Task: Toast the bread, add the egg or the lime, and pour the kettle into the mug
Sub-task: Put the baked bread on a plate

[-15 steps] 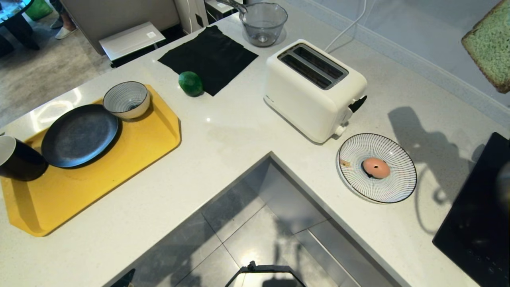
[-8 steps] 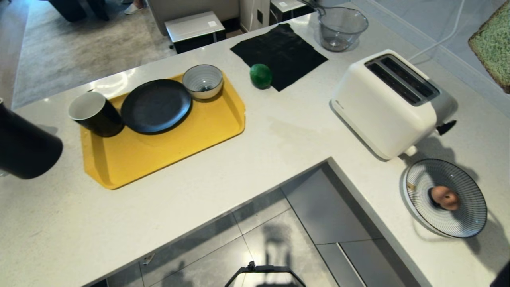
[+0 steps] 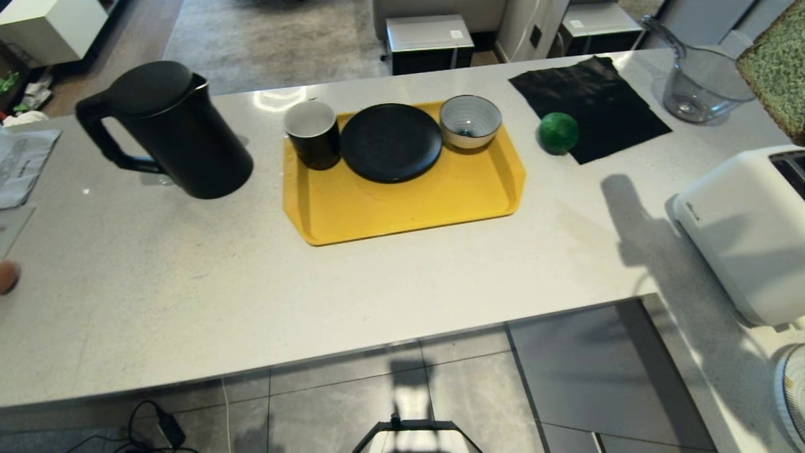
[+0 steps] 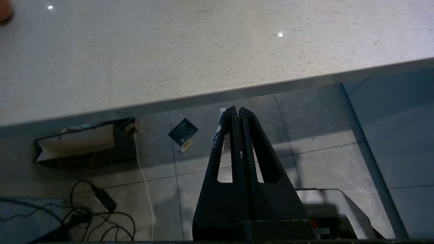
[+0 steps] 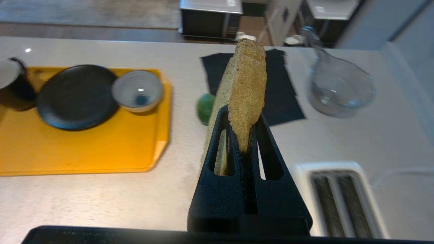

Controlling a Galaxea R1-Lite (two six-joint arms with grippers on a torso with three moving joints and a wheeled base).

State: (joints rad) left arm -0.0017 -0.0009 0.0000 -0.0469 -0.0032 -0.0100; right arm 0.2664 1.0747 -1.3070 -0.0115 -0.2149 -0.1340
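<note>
A: Where's the bread [image 5: 247, 91]?
B: Pinched on edge in the right gripper [image 5: 244, 142], fingers clamped on its lower crust, held above the surface beside the toaster [image 5: 342, 193]. Edge-on probably suits the slots.
A: Left?
B: Left gripper [image 4: 236, 113] out past the surface edge, fingers shut, empty.
A: The rest?
B: Kettle [image 3: 173, 129] left of the yellow tray [image 3: 409, 201]; mug [image 3: 312, 134] on it; lime [image 3: 558, 132] by the black cloth [image 3: 588, 104].

Kettle [image 3: 170, 129] at bench [image 3: 188, 283] left; right of it, tray [image 3: 402, 201] carrying mug [image 3: 312, 134], plate [image 3: 390, 142], bowl [image 3: 470, 121] in a row. Lime [image 3: 558, 133] beside cloth [image 3: 588, 107]; toaster [image 3: 742, 233] far right.
</note>
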